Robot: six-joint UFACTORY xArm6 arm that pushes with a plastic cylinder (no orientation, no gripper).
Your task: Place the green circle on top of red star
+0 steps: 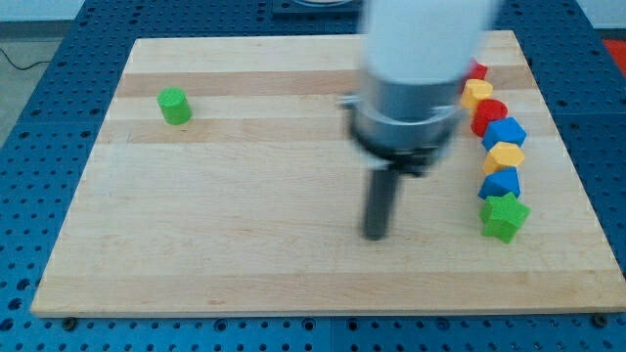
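The green circle (175,106) sits alone near the view's upper left of the wooden board (245,244). The red star (475,70) is at the top of a column of blocks on the view's right, partly hidden behind my arm. My tip (376,235) rests on the board at centre-right, far to the right of the green circle and below-left of the red star, touching no block.
Below the red star, the column runs down: yellow block (477,93), red block (489,115), blue block (505,132), yellow block (505,156), blue block (501,183), green star (504,216). The board's right edge lies just beyond them.
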